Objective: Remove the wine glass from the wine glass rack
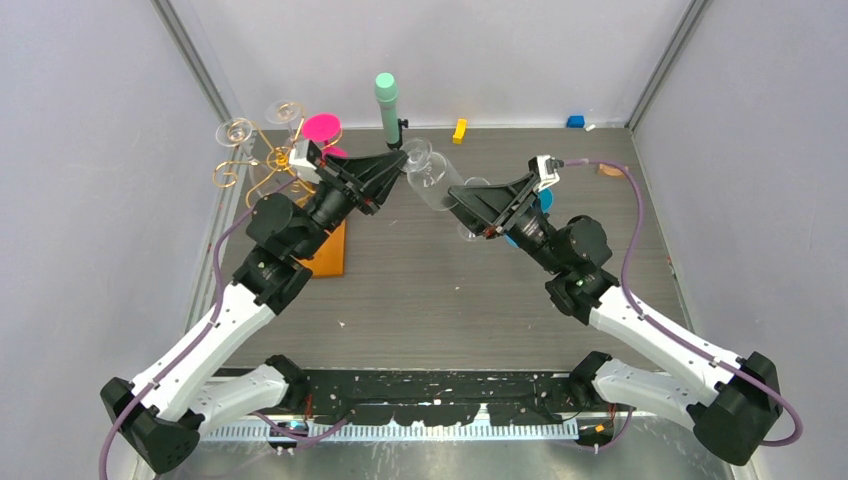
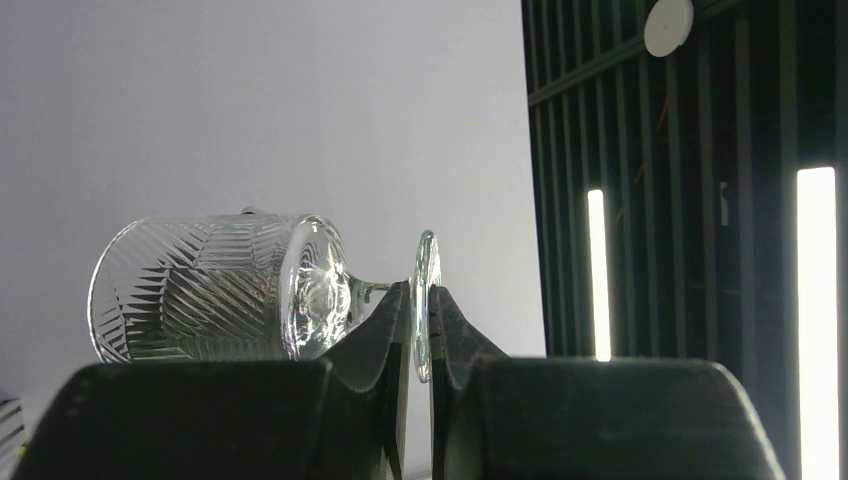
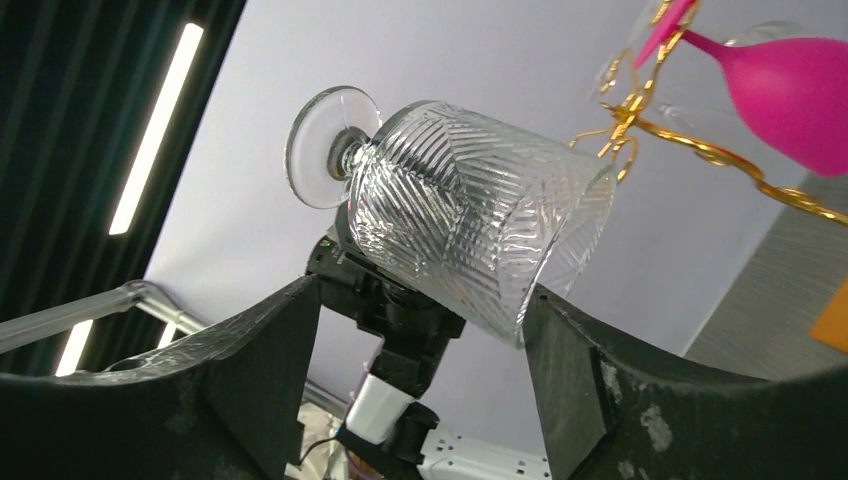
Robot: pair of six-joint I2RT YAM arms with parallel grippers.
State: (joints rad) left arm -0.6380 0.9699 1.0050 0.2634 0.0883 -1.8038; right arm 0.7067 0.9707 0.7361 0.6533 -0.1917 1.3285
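Left wrist: we are pinching the wine glass [image 2: 200, 290] by its foot in our left hand [image 2: 420, 300]; our right hand [image 3: 420, 300] is gaping around its bowl.

Can see only a strip of the flat orange wooden base [image 1: 333, 255] under the left arm [image 1: 290, 225]. Cannot see the lower bowl of the clear ribbed wine glass [image 2: 200, 285] behind the left gripper [image 2: 421, 300]. Cannot see the edge-cropped pink wine glass [image 3: 790, 85] whole.

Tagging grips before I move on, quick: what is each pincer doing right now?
Left pincer: shut on the wine glass, pinching its foot.
Right pincer: open, jaws either side of the glass's bowl, not clamped.
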